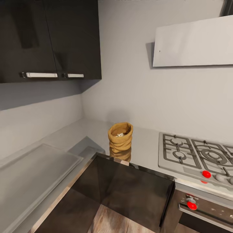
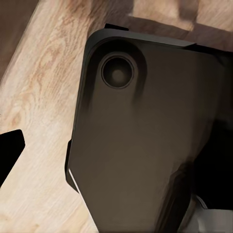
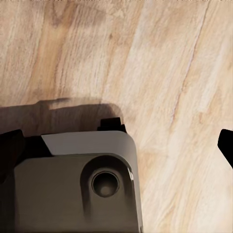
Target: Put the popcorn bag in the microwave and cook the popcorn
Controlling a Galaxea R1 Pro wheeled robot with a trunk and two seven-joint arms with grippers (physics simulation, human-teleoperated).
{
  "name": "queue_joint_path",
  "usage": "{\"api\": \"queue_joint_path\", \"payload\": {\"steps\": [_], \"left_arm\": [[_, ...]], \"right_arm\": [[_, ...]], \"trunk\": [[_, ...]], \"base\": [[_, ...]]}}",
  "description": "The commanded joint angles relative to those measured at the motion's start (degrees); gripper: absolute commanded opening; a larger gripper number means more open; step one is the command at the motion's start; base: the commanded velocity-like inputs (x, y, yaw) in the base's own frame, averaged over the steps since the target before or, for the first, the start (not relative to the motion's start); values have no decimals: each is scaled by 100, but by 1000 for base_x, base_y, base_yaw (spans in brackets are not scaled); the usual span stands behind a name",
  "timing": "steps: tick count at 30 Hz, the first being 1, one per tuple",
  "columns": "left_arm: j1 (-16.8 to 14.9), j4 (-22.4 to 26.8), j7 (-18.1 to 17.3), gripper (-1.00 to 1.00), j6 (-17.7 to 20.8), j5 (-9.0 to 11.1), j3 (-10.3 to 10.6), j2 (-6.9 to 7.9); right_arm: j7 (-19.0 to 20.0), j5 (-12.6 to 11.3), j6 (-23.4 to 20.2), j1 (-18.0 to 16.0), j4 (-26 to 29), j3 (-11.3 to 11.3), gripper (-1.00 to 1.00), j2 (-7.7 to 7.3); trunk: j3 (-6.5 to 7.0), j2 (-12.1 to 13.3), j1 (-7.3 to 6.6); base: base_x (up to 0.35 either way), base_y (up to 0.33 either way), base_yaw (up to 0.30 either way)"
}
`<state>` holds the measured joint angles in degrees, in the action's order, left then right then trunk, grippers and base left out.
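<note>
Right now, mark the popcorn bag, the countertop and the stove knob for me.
popcorn bag [image 1: 120, 139]: head view, wrinkled front of the sack.
countertop [image 1: 145, 145]: head view, bare grey patch between bag and hob.
stove knob [image 1: 206, 174]: head view, red cap.

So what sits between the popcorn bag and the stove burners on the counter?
Nothing: in the head view the stretch of grey countertop between the popcorn bag and the stove is bare, showing just the glossy surface.

Your stove [image 1: 197, 155] runs off the right edge, the popcorn [image 1: 120, 134] in the popcorn bag [image 1: 120, 138] is mostly hidden by its rim, and dark finger tips [image 3: 226, 145] are cropped.
</note>
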<state>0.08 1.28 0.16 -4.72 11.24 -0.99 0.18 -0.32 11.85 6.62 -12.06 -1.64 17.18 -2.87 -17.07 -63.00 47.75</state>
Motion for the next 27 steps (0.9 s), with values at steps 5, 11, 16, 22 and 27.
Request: {"api": "queue_joint_path", "payload": {"steps": [5, 11, 16, 22, 27], "left_arm": [[1, 4, 2, 100, -11, 27, -7, -1], [1, 4, 2, 100, -11, 27, -7, -9], [1, 4, 2, 100, -11, 27, -7, -6], [1, 7, 2, 100, -11, 27, -7, -7], [1, 5, 2, 100, -11, 27, -7, -9]], "right_arm": [[-10, 54, 28, -7, -20, 49, 100, -1], [-2, 54, 32, -7, -20, 49, 100, -3], [-1, 54, 33, -7, -16, 49, 100, 5], [11, 54, 27, -7, -19, 49, 100, 14], [-3, 54, 7, -7, -15, 49, 100, -2]], "trunk": [[85, 198, -110], [192, 439, -242], [282, 639, -352], [329, 760, -418], [286, 760, -418]], "base": [[0, 0, 0], [0, 0, 0], [0, 0, 0], [0, 0, 0], [0, 0, 0]]}}
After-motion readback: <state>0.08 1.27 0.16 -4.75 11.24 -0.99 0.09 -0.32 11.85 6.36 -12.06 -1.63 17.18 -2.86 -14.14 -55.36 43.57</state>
